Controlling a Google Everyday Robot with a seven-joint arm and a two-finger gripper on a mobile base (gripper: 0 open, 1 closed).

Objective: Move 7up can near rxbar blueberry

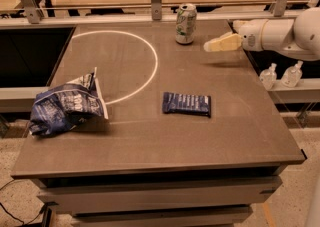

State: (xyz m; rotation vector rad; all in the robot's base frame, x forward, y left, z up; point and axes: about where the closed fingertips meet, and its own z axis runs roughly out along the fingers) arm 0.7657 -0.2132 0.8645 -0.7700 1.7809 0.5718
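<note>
The 7up can (185, 23) stands upright close to the far edge of the bench (150, 146), right of its middle, and the claw (215, 45) hovers towards the far right corner, just beside the can and apart from it; whether it is released or clenched cannot be told. The rxbar blueberry (186, 104) lies flat near the bench's middle, well apart from the can, with open surface between them and towards the right edge. A crumpled chip bag (65, 107) sits by the left edge
</note>
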